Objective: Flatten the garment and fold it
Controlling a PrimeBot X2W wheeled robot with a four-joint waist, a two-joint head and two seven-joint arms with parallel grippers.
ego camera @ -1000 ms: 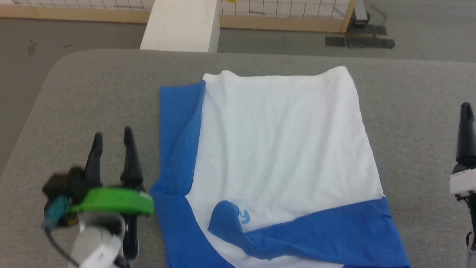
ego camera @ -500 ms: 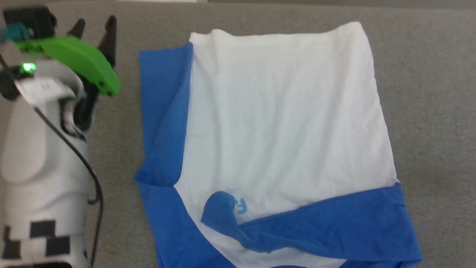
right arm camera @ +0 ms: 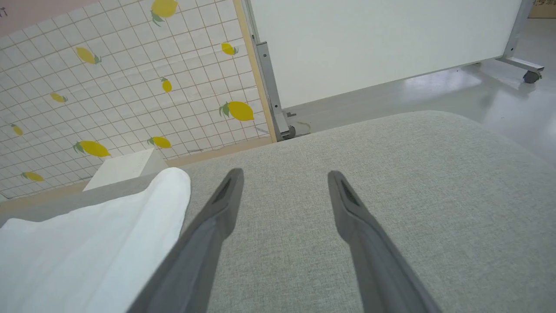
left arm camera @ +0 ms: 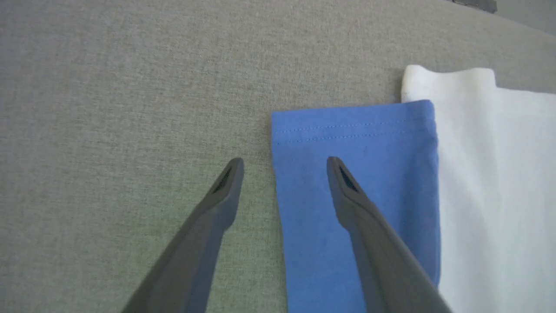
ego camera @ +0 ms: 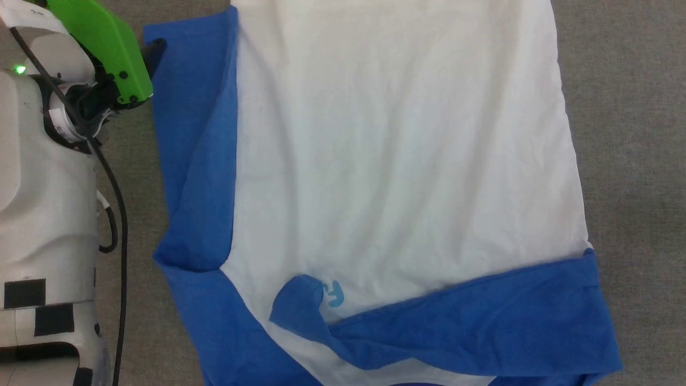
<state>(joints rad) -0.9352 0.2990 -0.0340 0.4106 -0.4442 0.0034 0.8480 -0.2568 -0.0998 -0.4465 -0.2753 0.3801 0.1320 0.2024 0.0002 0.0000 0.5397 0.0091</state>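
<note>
The shirt [ego camera: 396, 161] lies flat on the grey table [left arm camera: 108, 108], blue sleeve [left arm camera: 356, 130] folded along its left side. The left gripper [left arm camera: 284, 163], fingers wide, straddles the sleeve's outer edge. The right gripper [right arm camera: 284, 174], also wide and empty, hangs beside the shirt's white corner.

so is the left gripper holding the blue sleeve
No, the left gripper is open, straddling the edge of the blue sleeve.

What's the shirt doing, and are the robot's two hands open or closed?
Shirt: lying on the grey cushion, partly folded, slightly wrinkled.
Left gripper: open, empty, straddling the edge of a blue sleeve.
Right gripper: open, empty, over the cushion beside the shirt's white edge.
</note>
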